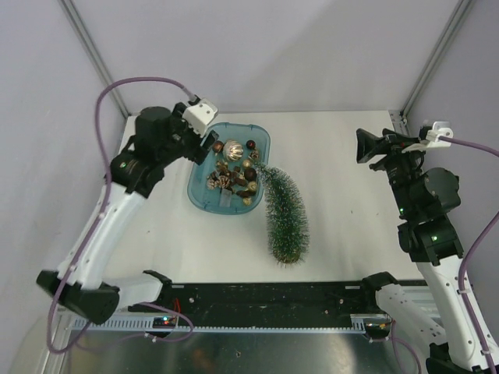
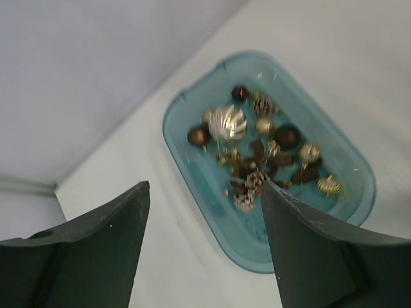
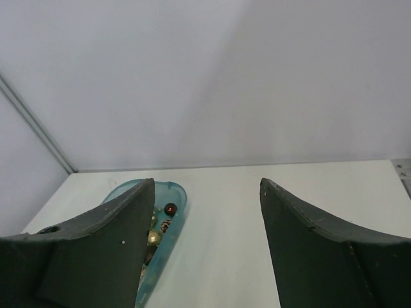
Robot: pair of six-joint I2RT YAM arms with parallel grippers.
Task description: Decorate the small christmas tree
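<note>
- Green bristles tipped with frosty white cover the small christmas tree [image 1: 284, 214], a slim cone that stands upright on the white table [image 1: 351, 226] on its small round base.
- It looks light, and the bristles look soft and springy. A squeeze on them would probably flatten them and slip, so the stiff core low on the trunk or the base is the safer place to grip.
- It may tip easily on so narrow a base.
- Its thin tip points up and only seems to overlap the right rim of the teal tray [image 1: 196, 193] in the top view.
- Inside the tray lie the small ornaments [image 1: 234, 167]: gold and brown balls, pinecones and one larger silver ball [image 2: 228, 122].
- The left gripper [image 2: 204, 186] hangs over the tray's far left end, fingers spread wide with nothing between them.
- The right gripper [image 3: 207, 182] is raised at the far right, well apart from the tree, fingers likewise spread and empty.
</note>
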